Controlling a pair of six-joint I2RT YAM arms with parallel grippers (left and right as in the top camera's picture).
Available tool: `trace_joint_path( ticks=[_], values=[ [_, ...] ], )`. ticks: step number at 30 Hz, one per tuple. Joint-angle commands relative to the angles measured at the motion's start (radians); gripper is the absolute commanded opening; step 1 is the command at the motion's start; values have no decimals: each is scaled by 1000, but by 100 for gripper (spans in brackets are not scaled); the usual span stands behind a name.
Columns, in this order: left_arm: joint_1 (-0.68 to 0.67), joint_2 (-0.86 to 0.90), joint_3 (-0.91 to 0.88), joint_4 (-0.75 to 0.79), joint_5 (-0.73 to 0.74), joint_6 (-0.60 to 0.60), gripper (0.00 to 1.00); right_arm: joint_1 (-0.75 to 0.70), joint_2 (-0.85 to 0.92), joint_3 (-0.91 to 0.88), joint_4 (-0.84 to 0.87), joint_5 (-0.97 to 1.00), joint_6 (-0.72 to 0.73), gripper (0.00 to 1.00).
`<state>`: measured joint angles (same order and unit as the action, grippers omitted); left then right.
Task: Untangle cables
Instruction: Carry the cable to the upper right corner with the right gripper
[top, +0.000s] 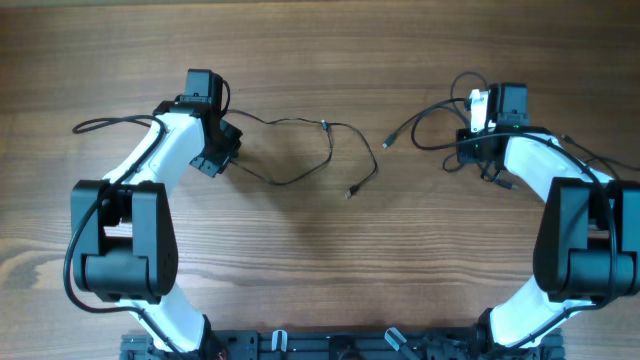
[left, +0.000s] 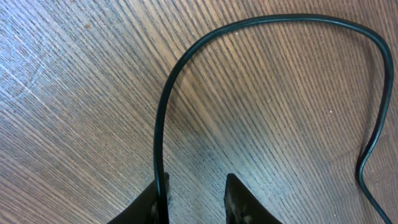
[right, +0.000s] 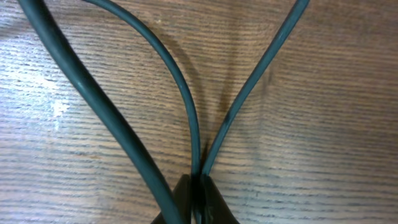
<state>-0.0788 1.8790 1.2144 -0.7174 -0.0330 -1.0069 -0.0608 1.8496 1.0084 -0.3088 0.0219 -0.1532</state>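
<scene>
1. The cables lie on the tabletop (top: 320, 260) in two groups well apart. One long loose strand (left: 157, 124) curls in front of the left arm, and a tighter bunch sits by the right arm with a free plug end (top: 388, 143) pointing toward the middle.
2. To my eye the sorting is mostly done, and the knot on the right is the part now being worked.
3. The right fingers (right: 217, 211) are closed tight, pinching two strands (right: 186, 106) where they meet. A third, thicker strand (right: 81, 81) crosses just beside them, and I cannot tell whether it is caught.
4. The left fingers (left: 239, 199) stand a little apart. The strand lies against the inner face of one of them, unclamped.
5. Next, I'd say, the right arm wants a slow pull away from the bunch, minding that crossing strand.
</scene>
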Motion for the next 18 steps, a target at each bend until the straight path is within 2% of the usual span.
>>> trace_joint_path(
  ticks=[1, 7, 11, 18],
  values=[
    [-3, -18, -6, 0, -21, 9, 30, 13, 13, 84, -81, -174, 48, 4],
    [-3, -18, -6, 0, -21, 8, 32, -18, -38, 400, -162, -180, 51, 4],
    [-3, -18, -6, 0, -21, 8, 33, -64, -38, 481, -146, -179, 61, 4],
    [-3, -18, -6, 0, -21, 8, 35, -184, -37, 623, 148, -176, 75, 4]
  ],
)
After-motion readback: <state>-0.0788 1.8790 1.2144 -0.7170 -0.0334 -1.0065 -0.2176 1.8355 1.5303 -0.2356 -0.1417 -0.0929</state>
